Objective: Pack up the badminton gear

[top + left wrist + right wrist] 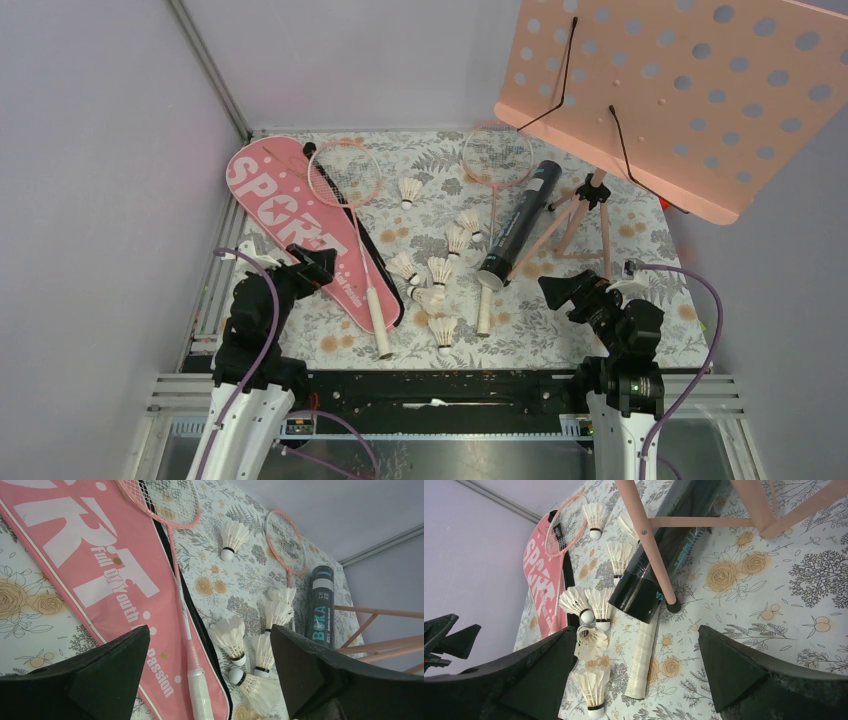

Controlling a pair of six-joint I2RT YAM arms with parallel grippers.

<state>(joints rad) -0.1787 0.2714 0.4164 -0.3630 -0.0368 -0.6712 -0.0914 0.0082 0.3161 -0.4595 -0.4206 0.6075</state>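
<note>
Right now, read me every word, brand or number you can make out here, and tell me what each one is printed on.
"SPORT": big white letters on the pink racket cover.
"Full Of Youth": smaller white print on the same cover.
"passion": white print nearer the cover's handle end.
"BOKA": teal letters on the black tube.
Small line beside "BOKA": too small to read.
No numbers can be read.

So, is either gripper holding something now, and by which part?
Nothing is held: the left gripper and the right gripper both stand open and empty.
</note>
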